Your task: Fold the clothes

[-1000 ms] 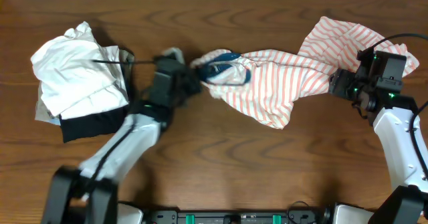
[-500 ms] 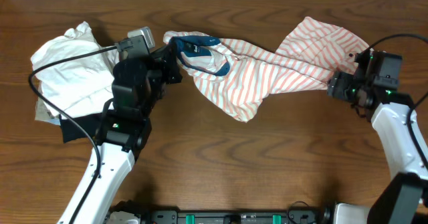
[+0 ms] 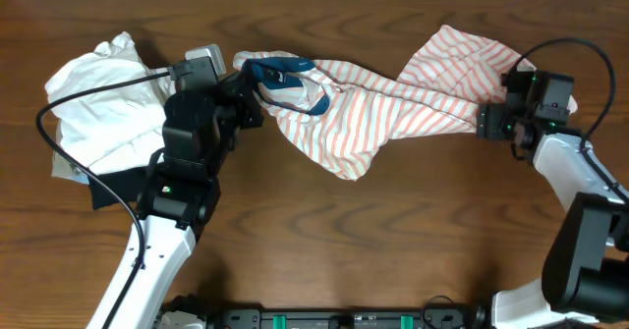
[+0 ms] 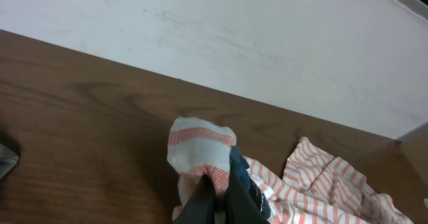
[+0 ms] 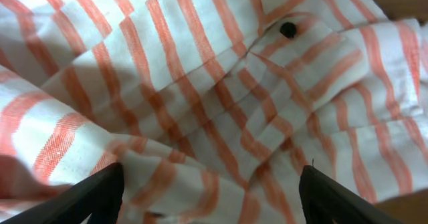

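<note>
The clothes, a white shirt with thin salmon stripes (image 3: 393,103), lie stretched across the back of the table. The shirt's dark blue label patch (image 3: 280,74) is at its left end. My left gripper (image 3: 246,98) is shut on that end. In the left wrist view a bunched corner (image 4: 200,147) sticks out past the dark fingers (image 4: 207,200). My right gripper (image 3: 488,123) sits at the shirt's right end with its jaws wide open. Striped cloth (image 5: 200,83) with a black button (image 5: 288,29) fills the right wrist view, lying loose between the fingertips (image 5: 87,197).
A heap of plain white garment (image 3: 108,103) lies at the left, on top of a black folded garment (image 3: 128,182). A pale wall (image 4: 234,37) runs along the table's back edge. Bare wood (image 3: 393,241) shows in front of the shirt.
My left gripper pulled the collar end left and toward the back, stretching the shirt out. My right gripper's jaws widened and shifted slightly back at the right end.
</note>
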`<state>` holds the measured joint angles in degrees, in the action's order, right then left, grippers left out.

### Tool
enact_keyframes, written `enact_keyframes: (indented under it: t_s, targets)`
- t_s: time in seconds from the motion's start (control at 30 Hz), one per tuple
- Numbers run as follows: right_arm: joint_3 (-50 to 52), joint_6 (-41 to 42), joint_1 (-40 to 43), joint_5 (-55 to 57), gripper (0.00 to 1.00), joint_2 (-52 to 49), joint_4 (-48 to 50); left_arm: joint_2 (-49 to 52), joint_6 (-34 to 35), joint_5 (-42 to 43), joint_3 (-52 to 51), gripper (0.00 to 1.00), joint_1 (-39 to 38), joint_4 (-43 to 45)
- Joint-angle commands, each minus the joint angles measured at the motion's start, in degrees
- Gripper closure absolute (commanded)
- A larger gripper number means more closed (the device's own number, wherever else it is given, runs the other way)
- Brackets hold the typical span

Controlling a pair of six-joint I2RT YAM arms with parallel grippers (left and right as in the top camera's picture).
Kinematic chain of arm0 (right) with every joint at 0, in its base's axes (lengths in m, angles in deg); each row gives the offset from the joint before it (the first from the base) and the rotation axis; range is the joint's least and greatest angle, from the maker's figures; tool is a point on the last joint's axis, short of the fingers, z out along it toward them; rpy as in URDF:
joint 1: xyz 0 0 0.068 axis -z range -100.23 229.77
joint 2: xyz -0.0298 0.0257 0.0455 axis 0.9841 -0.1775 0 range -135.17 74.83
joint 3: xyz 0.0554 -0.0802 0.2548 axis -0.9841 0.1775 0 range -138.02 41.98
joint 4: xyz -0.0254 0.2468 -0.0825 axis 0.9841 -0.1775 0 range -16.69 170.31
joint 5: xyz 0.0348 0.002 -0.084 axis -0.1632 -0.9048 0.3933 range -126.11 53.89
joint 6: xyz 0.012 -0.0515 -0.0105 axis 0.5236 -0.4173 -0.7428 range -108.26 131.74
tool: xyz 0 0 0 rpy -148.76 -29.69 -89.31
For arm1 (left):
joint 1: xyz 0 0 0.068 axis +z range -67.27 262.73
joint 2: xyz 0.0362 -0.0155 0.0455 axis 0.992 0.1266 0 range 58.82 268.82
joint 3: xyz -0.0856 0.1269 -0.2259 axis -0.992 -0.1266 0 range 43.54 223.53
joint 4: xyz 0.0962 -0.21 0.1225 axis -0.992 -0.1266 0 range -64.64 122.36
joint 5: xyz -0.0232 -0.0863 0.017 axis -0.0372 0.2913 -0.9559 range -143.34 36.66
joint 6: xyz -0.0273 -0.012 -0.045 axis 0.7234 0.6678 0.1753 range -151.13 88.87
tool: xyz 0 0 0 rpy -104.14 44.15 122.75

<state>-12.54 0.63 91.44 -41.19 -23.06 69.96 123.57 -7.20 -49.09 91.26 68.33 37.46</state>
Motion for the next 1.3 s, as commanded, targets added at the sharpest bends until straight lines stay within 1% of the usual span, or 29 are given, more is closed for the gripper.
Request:
enact_keyframes:
  t_s: [0.0,0.07,0.1,0.13,0.17,0.2,0.23,0.37,0.43,0.5,0.57,0.67,0.77,0.8,0.83,0.87,0.9,0.93,1.0,1.13,1.27]
  targets:
    - [-0.11,-5.16,0.42,0.35,0.21,-2.45,0.9,-0.68,-0.98,-0.9,1.01,0.94,0.24,0.28]
    - [-0.11,-5.92,0.37,0.37,0.25,-4.04,1.07,-0.68,-0.98,-0.9,1.01,0.94,0.24,0.28]
    - [-0.11,-5.92,0.37,0.37,0.29,-4.81,1.14,-0.68,-0.98,-0.9,1.01,0.94,0.24,0.28]
    - [-0.11,-5.88,0.37,0.35,0.37,-5.33,1.22,-0.68,-0.98,-0.9,1.01,0.94,0.24,0.28]
    - [-0.11,-5.88,0.35,0.35,0.55,-5.77,1.42,-0.68,-0.98,-0.9,1.01,0.94,0.24,0.28]
    - [-0.11,-5.75,0.31,0.35,0.86,-5.88,1.66,-0.68,-0.98,-0.9,1.01,0.94,0.24,0.28]
    - [-0.15,-4.81,0.26,0.37,0.99,-5.79,2.03,-0.68,-0.98,-0.9,1.01,0.94,0.24,0.28]
    - [-2.82,-1.62,-0.48,0.92,0.99,-1.44,2.43,-0.68,-1.03,-0.92,1.01,0.94,0.24,0.33]
    - [-5.51,0.61,-0.9,3.54,0.99,1.66,2.71,-0.68,-1.55,-0.94,1.01,0.94,0.24,0.55]
    - [-8.76,2.6,-1.46,6.8,0.99,4.66,4.85,-0.68,-3.48,-0.96,1.01,0.94,0.24,1.05]
    - [-11.74,2.95,-1.92,8.35,0.99,6.1,9.44,-0.68,-4.02,-2.45,1.01,0.94,0.24,1.86]
    - [-15.32,5.2,-2.14,8.31,0.99,4.98,16.39,-0.68,-4.5,-6.16,1.01,0.94,0.24,2.47]
    - [-18.67,10.69,-2.08,8.26,0.99,-0.15,18.4,-0.48,-5.09,-9.77,1.01,0.94,0.24,2.49]
    - [-19.91,12.26,-2.1,7.98,0.93,-2.6,17.75,-0.33,-5.31,-10.36,1.01,0.94,0.24,2.47]
    - [-21.4,13.07,-2.1,6.45,0.75,-5.53,16.24,-0.04,-5.68,-10.6,0.98,0.94,0.24,2.45]
    - [-22.56,13.03,-2.1,4.72,0.38,-7.98,14.36,0.17,-6.08,-10.58,1.01,0.94,0.24,2.36]
    - [-23.82,13.0,-2.1,3.3,0.05,-10.4,11.19,0.48,-6.1,-10.58,1.01,0.94,0.24,2.08]
    - [-24.79,12.98,-2.1,3.13,0.01,-12.0,7.85,0.7,-6.1,-10.58,1.01,0.94,0.24,1.57]
    - [-25.64,12.61,-2.08,4.59,0.01,-13.9,1.77,1.09,-6.1,-10.58,0.98,0.94,0.24,0.55]
    - [-25.64,12.61,-2.05,9.57,0.01,-13.92,-5.75,1.49,-6.4,-10.58,0.98,0.94,0.24,-0.33]
    - [-25.64,12.22,-1.53,10.88,0.01,-13.22,-13.46,1.49,-8.9,-11.1,0.98,0.94,0.24,-0.13]
